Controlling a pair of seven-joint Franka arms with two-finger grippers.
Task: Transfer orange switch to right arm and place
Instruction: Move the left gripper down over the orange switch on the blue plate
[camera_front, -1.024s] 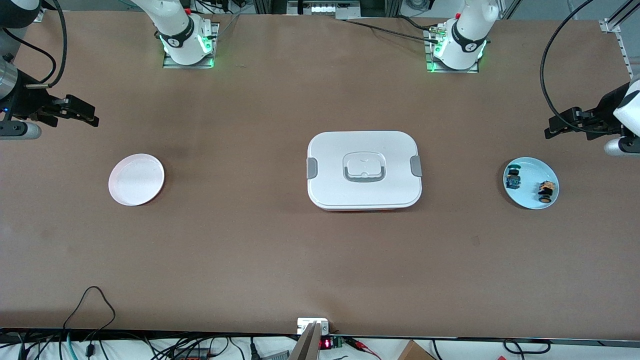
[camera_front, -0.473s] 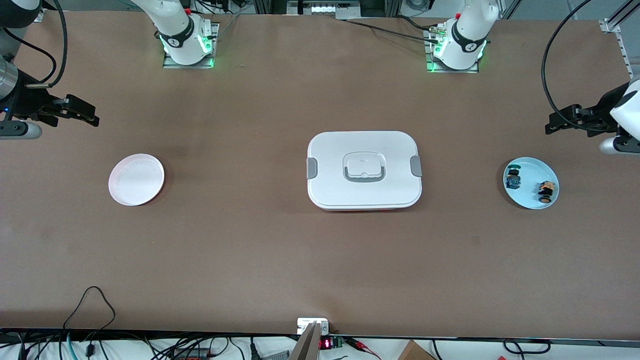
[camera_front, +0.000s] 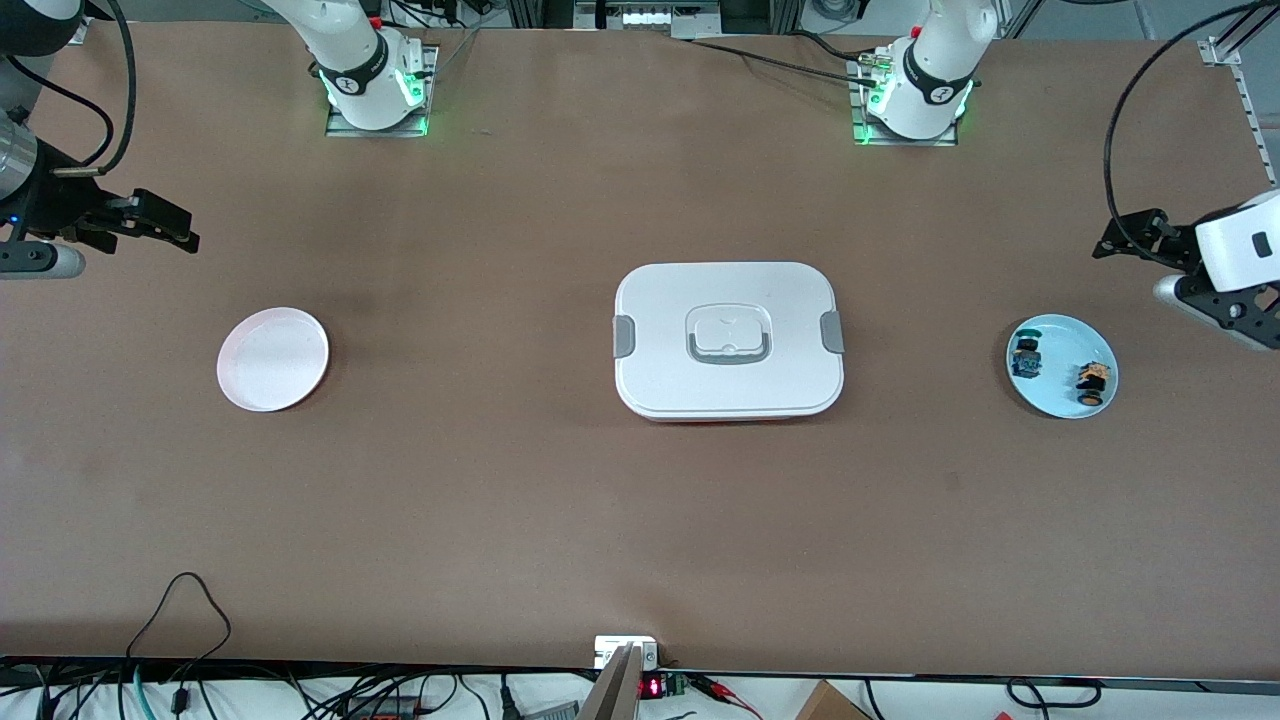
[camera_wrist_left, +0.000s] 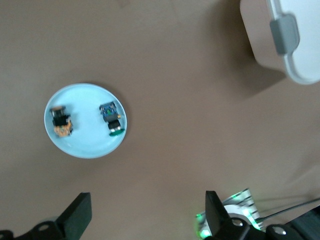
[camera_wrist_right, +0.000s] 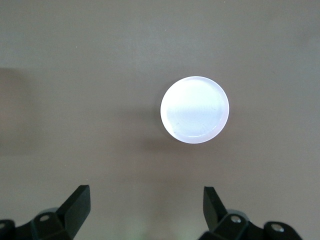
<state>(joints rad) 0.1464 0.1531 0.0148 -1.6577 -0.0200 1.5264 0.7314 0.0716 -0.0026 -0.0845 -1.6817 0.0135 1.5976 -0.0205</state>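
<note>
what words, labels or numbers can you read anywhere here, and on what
None can be read.
Black collars on both arm bases: a small white mark each, too small to read.
Small red lit display at the table edge nearest the camera: digits too small to read.
White rectangular lidded box, pale blue round plate, white round plate: no text.

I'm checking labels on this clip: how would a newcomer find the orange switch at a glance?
Start at the white lidded box mid-table, then go toward the left arm's end to the pale blue plate. Two small parts lie on it. The orange switch is the black one with orange cap, farther from the box than the blue, green-capped part.
</note>
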